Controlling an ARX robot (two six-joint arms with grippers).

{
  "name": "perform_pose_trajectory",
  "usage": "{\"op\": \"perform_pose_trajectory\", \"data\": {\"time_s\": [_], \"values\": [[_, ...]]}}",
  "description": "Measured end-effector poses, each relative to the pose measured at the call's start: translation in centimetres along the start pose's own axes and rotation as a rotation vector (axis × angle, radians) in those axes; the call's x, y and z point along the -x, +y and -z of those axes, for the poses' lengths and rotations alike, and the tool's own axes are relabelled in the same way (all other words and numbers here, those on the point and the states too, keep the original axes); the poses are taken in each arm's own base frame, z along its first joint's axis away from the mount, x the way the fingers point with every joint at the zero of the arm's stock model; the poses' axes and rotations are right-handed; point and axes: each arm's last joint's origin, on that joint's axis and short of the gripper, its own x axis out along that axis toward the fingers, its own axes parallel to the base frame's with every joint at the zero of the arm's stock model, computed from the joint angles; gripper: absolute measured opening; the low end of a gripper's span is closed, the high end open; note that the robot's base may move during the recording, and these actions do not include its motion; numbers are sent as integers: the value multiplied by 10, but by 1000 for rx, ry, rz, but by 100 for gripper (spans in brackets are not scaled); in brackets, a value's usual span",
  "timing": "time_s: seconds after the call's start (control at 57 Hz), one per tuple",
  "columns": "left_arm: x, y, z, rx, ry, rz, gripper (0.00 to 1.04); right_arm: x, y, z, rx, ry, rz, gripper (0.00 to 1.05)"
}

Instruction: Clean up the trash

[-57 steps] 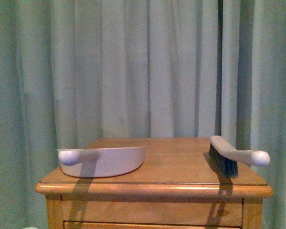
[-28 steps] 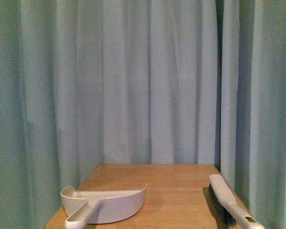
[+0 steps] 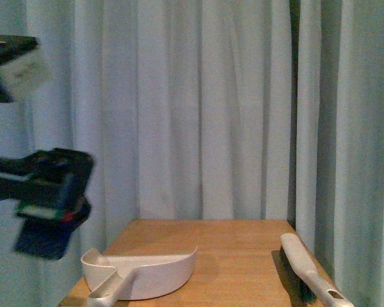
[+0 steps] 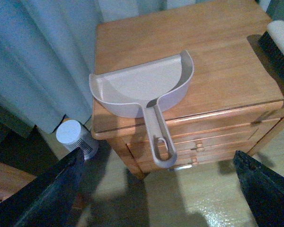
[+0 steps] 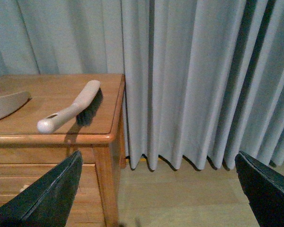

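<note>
Arm (image 3: 48,192), blurred, newly appears at frame's left above dustpan (image 3: 141,272); left gripper (image 4: 158,153) and right gripper (image 5: 158,153) gape wide, empty; trash seemingly unseen, cleanup barely begun.

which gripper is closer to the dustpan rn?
Left. The left gripper hangs open above the handle end of the dustpan, at the front edge of the table. The right gripper is off the table's opposite side, beyond the brush.
</note>
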Motion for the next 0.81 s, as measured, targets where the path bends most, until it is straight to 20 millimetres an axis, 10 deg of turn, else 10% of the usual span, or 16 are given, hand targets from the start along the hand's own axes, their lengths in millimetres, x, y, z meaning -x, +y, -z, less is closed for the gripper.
{"op": "perform_pose_trajectory", "data": {"time_s": [0.088,0.105,0.808], "values": [[-27,-11,-12,4,77,-19,97,0,0,0,0,0,0,97],[-125,-37,2,23,332,-112,97,0,0,0,0,0,0,97],[-172,-32,31,50,427,-147,97,0,0,0,0,0,0,97]]}}
